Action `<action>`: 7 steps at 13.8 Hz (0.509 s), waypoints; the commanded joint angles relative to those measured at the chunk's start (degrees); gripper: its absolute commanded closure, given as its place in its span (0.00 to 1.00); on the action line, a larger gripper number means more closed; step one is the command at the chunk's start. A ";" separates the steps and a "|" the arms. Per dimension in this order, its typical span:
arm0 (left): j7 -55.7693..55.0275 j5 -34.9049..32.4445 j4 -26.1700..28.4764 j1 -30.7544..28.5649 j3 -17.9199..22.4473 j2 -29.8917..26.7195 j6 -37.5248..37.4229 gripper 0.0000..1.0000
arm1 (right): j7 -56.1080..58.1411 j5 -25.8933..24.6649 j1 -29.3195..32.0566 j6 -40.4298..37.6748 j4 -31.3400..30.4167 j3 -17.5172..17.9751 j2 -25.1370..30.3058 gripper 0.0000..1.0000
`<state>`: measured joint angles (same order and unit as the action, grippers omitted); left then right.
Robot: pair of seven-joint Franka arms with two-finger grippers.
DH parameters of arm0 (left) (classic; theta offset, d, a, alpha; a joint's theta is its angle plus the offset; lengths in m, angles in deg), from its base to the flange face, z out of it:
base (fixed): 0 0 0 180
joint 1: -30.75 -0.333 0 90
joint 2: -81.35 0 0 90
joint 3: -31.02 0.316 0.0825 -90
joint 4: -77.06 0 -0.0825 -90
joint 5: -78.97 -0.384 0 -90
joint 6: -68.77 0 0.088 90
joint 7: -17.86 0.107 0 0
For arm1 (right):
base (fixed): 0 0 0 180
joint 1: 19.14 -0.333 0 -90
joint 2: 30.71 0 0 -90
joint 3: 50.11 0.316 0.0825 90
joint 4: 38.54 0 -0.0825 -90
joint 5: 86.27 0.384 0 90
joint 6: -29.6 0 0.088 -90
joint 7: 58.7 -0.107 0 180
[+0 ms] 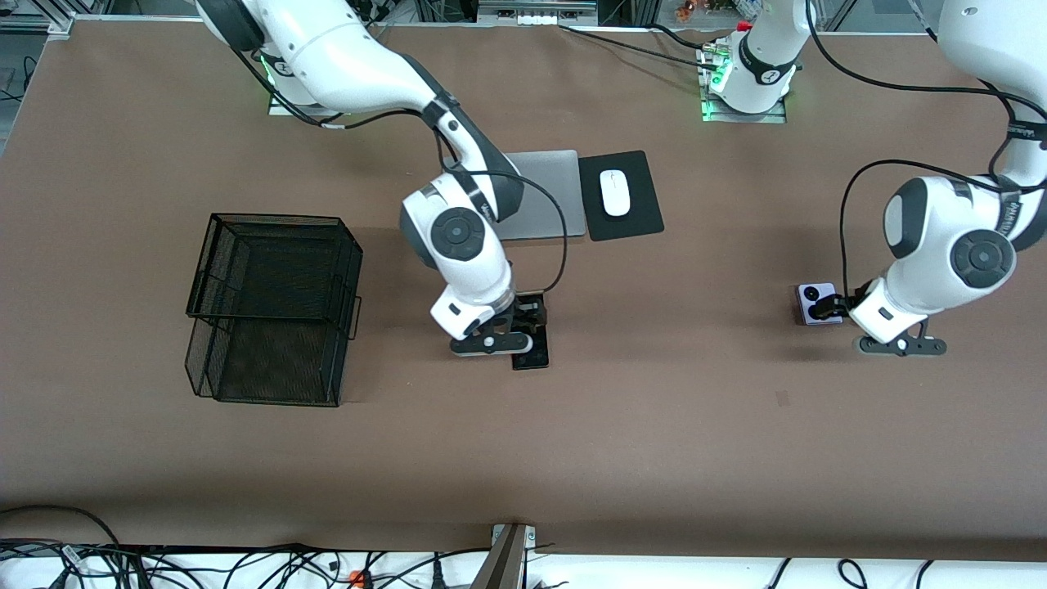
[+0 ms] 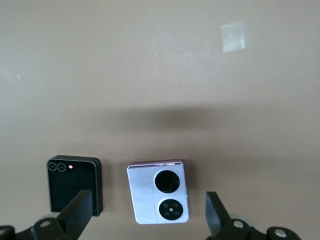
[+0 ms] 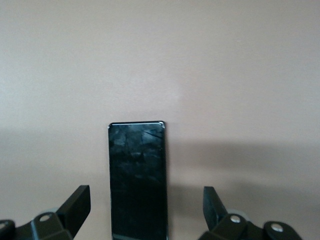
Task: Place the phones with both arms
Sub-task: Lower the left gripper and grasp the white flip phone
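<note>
A long black phone point(image 1: 532, 353) point(image 3: 137, 175) lies flat on the brown table, nearer the front camera than the laptop. My right gripper point(image 1: 523, 317) point(image 3: 146, 195) hangs open just over it, one finger on each side, not touching. Toward the left arm's end of the table lies a lilac-white phone point(image 1: 816, 303) point(image 2: 150, 187) with two black circles. My left gripper point(image 1: 836, 307) point(image 2: 148, 202) is open above it, fingers astride it and apart from it. Beside it lies a small squarish black phone point(image 2: 75, 184); one left fingertip point(image 2: 80, 207) overlaps its corner. The left arm hides this phone in the front view.
A black wire-mesh basket point(image 1: 274, 307) stands toward the right arm's end of the table. A grey laptop point(image 1: 544, 196) and a black pad point(image 1: 634, 221) with a white mouse point(image 1: 615, 192) lie nearer the robots' bases. A pale tape patch point(image 2: 233, 37) marks the table.
</note>
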<state>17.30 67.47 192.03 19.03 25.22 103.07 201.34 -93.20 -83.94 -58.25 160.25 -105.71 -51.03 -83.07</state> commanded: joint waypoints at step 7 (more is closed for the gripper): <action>-8.12 -1.76 12.47 -3.75 -1.15 -2.39 12.01 0.00 | -1.36 -5.05 -2.81 5.57 2.48 -0.74 -5.90 0.00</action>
<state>13.52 67.46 202.79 15.33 24.85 102.42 212.81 -93.53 -87.83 -60.01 165.30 -105.36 -51.15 -87.41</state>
